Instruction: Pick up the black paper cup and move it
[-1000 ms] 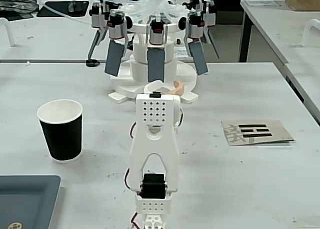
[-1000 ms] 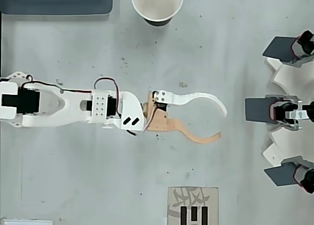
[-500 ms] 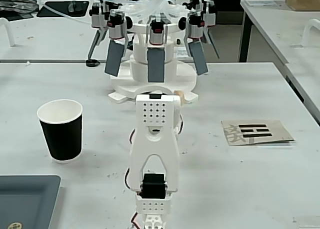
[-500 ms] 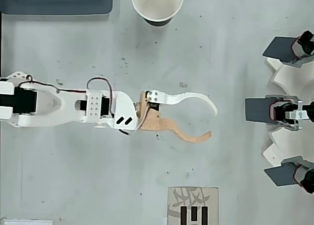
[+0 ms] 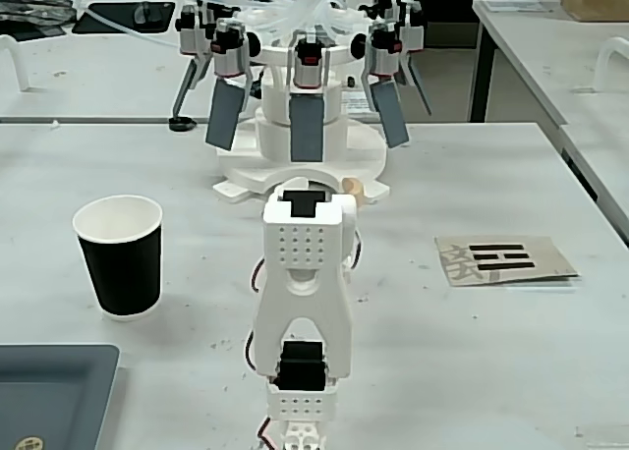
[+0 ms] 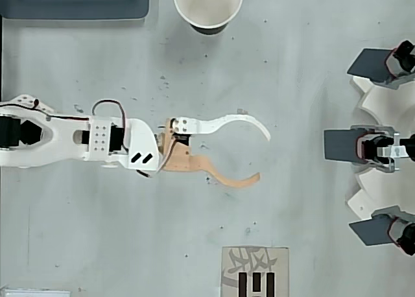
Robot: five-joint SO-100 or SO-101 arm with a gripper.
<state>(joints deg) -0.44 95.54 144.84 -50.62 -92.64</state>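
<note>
The black paper cup [image 5: 121, 256] stands upright on the grey table, left of the arm in the fixed view. From overhead the black paper cup [image 6: 207, 5] sits at the top edge, its white inside showing. My gripper [image 6: 262, 157] lies near the table's middle, open, with nothing between its white finger and tan finger. It is well below the cup in the overhead view and apart from it. In the fixed view the arm's white body hides most of the gripper; only a white and a tan fingertip [image 5: 351, 188] show behind it.
A white stand with several dark paddles [image 5: 307, 126] sits behind the arm, and the same stand [image 6: 382, 146] is at the right overhead. A dark tray [image 6: 74, 2] lies beside the cup. A printed card [image 5: 503, 259] lies to the right.
The arm has pulled back toward its base, drawing the open gripper left in the overhead view. The cup has not moved.
</note>
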